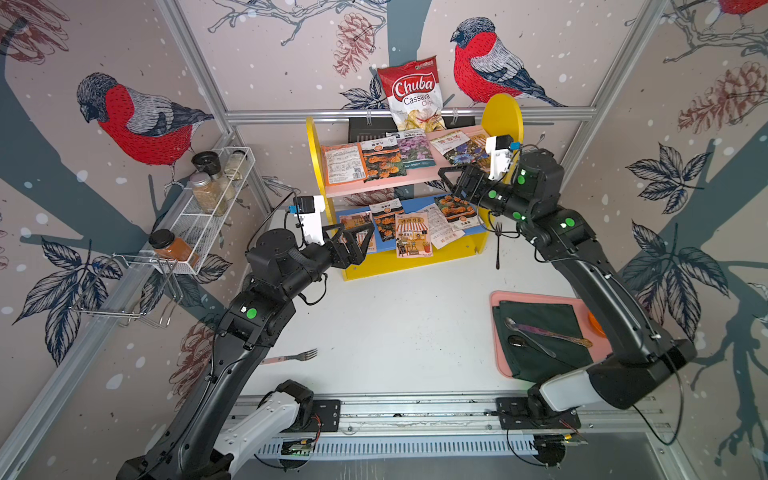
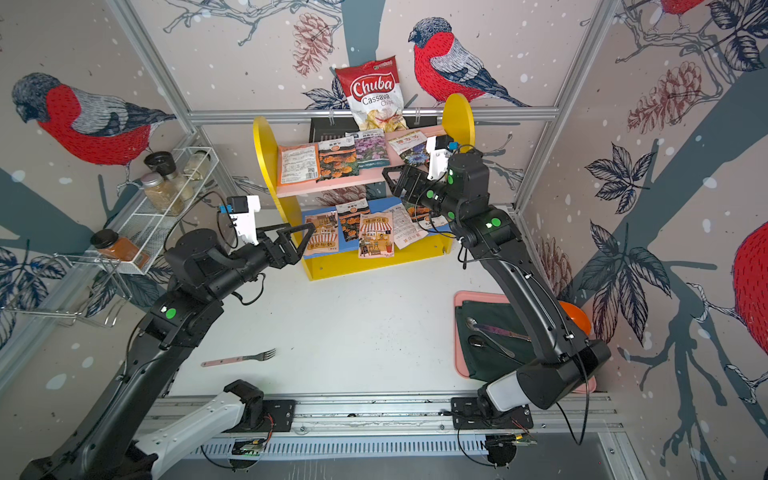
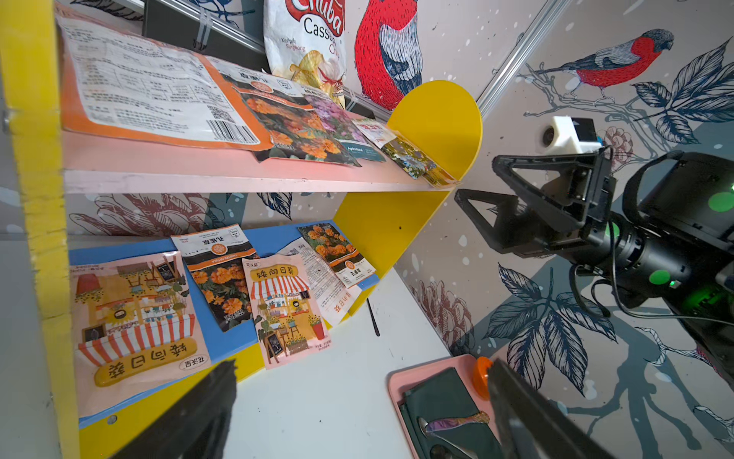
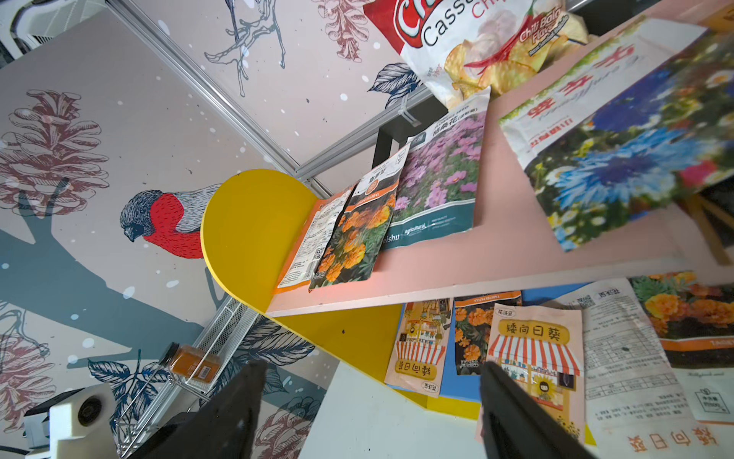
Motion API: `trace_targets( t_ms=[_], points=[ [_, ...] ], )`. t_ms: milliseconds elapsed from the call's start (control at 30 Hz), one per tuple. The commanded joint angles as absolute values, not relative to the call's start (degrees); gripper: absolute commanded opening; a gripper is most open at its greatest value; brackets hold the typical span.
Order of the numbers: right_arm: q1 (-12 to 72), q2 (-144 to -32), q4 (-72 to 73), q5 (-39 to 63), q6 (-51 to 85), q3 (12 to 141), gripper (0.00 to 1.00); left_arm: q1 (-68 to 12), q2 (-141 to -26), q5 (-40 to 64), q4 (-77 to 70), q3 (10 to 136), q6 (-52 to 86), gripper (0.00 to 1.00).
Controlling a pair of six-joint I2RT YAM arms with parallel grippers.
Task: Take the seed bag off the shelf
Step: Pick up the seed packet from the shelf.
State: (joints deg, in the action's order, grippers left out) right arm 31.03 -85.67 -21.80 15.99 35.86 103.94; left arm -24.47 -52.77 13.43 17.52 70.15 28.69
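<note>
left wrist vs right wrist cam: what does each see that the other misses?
Left wrist only: the right gripper, open and empty, beside the shelf; the pink tray with green cloth and spoon.
Right wrist only: the orange spice jar in the white wire rack.
Both: the shelf, the chips bag behind it, and seed bags on the pink upper board and blue lower board.

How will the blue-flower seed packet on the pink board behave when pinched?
Likely floppy: the blue-flower seed packet is a thin flat pouch, so it may droop from a pinched edge. Probably light; its smooth printed face could slide on the pink board if pushed.
</note>
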Motion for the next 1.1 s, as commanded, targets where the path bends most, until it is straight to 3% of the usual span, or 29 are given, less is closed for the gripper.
trace_targets(
  t_ms=[0, 600, 1067],
  points=[
    [32.87, -88.44, -26.35, 13.13, 32.29, 108.61, 0.85, -24.44, -53.32, 14.14, 18.24, 71.59, 30.80, 0.98],
    [35.95, -105.96, -36.19, 12.70, 30.86, 132.89, 0.79, -24.49, -64.27, 17.82, 14.47, 85.37, 34.79, 0.98],
    [36.33, -113.02, -37.35, 13.01, 31.95, 139.04, 0.70, -24.45, -74.80, 14.82, 10.15, 93.14, 33.99, 0.97]
  ],
)
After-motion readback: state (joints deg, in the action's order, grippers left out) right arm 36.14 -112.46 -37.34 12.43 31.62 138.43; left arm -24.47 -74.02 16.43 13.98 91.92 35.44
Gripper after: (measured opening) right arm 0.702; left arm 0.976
